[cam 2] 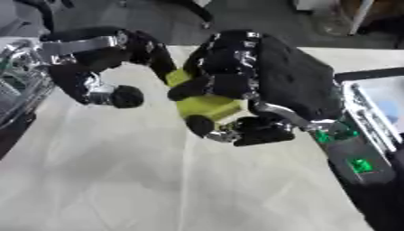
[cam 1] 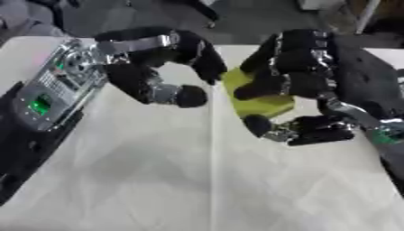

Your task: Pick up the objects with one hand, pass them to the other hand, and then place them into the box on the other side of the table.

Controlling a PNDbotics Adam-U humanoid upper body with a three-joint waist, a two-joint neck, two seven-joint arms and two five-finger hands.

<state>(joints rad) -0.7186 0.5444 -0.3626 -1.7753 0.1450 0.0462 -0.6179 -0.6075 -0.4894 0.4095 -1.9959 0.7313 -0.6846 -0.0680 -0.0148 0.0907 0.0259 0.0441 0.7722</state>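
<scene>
Item: yellow-green block (cam 1: 256, 101), one piece, flat-sided, colour lime to olive. Location: held in the air above the middle of the table (cam 1: 158, 180), between the two hands, nearer the far edge than the near one. Not touching the table surface.

Right hand (cam 1: 304, 76): black with silver joints, entering from the right. Fingers curled over the upper and right faces of the block, thumb (cam 1: 264, 126) under its lower edge; the block is pinched between them. A green light shows on the forearm in the right eye view.

Left hand (cam 1: 162, 61): black with silver joints, entering from the left. Fingers bent in an arch, one fingertip (cam 1: 211, 72) reaching down to the block's upper left corner, at or just beside it; contact cannot be told for certain. Thumb (cam 1: 189, 96) hangs below, apart from the block, with a gap of bare table showing between them. The hand is not closed round the block.

Table: pale cream cover with a straight seam running near to far down the middle.

Surroundings: grey floor beyond the far edge of the table.
</scene>
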